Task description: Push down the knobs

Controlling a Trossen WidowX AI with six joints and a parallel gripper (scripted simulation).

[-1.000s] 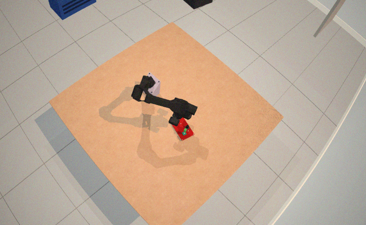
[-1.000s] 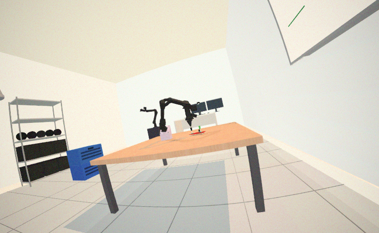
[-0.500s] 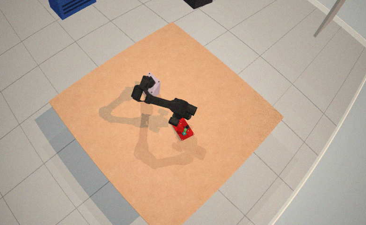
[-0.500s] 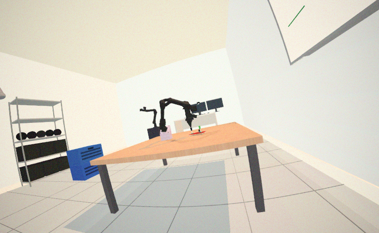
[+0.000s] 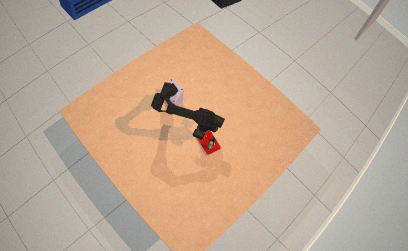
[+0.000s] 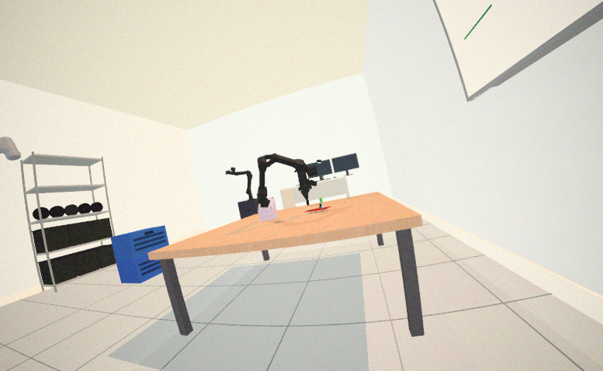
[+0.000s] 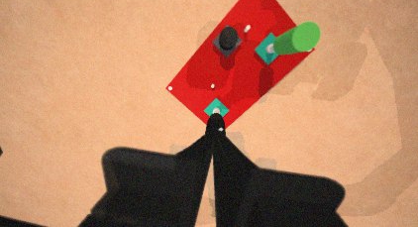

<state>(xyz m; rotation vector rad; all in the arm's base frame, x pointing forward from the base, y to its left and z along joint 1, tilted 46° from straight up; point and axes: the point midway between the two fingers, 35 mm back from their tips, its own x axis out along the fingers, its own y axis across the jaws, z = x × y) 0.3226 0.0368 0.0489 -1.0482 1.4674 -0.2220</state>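
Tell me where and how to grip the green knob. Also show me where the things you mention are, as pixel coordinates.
Best pinch the green knob point(image 5: 211, 143) point(image 6: 321, 200) point(image 7: 298, 38) on opposite sides of its upper barrel, coming from above: it stands upright as a tall, slim cylinder with its top free. The black knob point(image 5: 213, 139) point(image 7: 228, 38) nearby probably calls for narrowly opened fingers.
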